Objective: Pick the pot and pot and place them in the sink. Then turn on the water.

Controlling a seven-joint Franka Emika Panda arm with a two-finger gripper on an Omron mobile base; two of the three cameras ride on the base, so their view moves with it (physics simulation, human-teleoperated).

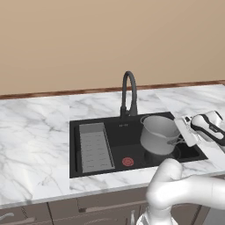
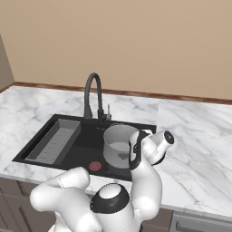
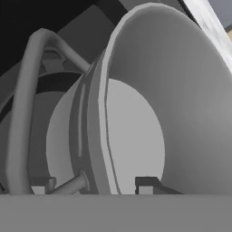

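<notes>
The grey pot [image 1: 159,134] hangs tilted over the right end of the black sink [image 1: 92,125], its open mouth turned up; its base sits above the basin floor, over what looks like a second, dark round shape [image 1: 160,157] lying under it, though that part is too shadowed to be sure. The gripper [image 3: 93,186] is at the pot's near-right rim; in the hand view its two dark fingertips [image 3: 147,185] straddle the thin grey wall, one tip outside and one inside, with the pale round bottom of the pot straight ahead and a loop handle [image 3: 27,108] curving off to one side; the fingers are closed on that rim, holding the pot. From the left base view the white hand reaches in from the right, touching the pot's edge. A ribbed grey tray [image 1: 94,147] lies in the left part of the basin, well apart from the pot; a small red drain ring [image 1: 127,161] shows on the floor between them. The black arched faucet [image 1: 129,94] stands behind the basin, just beyond the pot's far rim; white marble counter [image 1: 35,132] surrounds it all.
</notes>
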